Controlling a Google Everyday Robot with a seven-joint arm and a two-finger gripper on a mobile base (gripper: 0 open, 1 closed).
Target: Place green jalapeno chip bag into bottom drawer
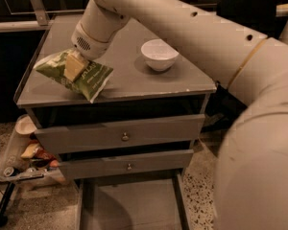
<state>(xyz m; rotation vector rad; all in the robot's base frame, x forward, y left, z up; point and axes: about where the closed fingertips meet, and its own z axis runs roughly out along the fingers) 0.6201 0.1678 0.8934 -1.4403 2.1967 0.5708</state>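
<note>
green jalapeno chip bag (93, 78) pinched by gripper (76, 66), fingers closed on it, at front-left of cabinet top (149, 83), one corner past the edge. bottom drawer (134, 205) pulled open below. grasp looks done; lowering and release into drawer left. white bowl (159, 54) well apart.

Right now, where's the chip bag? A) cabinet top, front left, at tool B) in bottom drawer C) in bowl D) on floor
A: the bag is at the front left of the cabinet top with the tool on it; the bottom drawer stands open without it.
</note>
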